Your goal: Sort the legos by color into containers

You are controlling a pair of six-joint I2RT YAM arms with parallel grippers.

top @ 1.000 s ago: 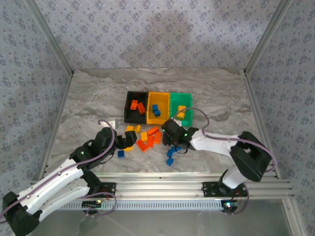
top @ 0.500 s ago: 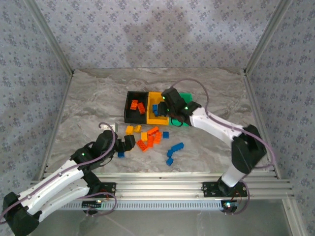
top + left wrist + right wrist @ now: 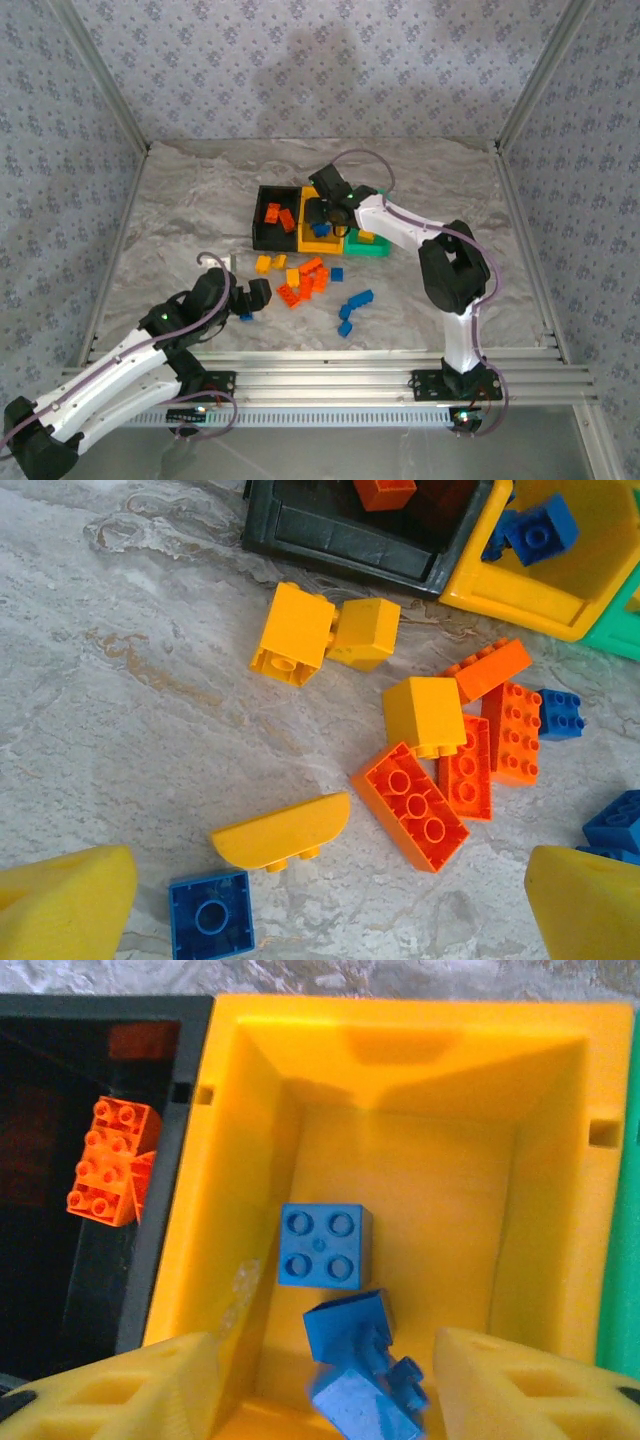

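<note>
Small blue studded plastic bricks (image 3: 319, 1245) lie in yellow-orange plastic bin (image 3: 540, 1210). Right gripper (image 3: 325, 1365) hovers above them, jaws half apart, gripping nothing.

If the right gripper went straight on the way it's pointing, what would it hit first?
Probably the blue bricks in the yellow bin: the right gripper points down into it, jaws apart above them. Depth is unclear, so how soon is hard to say.

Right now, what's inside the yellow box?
Blue legos: one lies flat, and at least two more are jumbled beside it. The yellow box is partly covered by the right gripper, so more could hide there.
</note>
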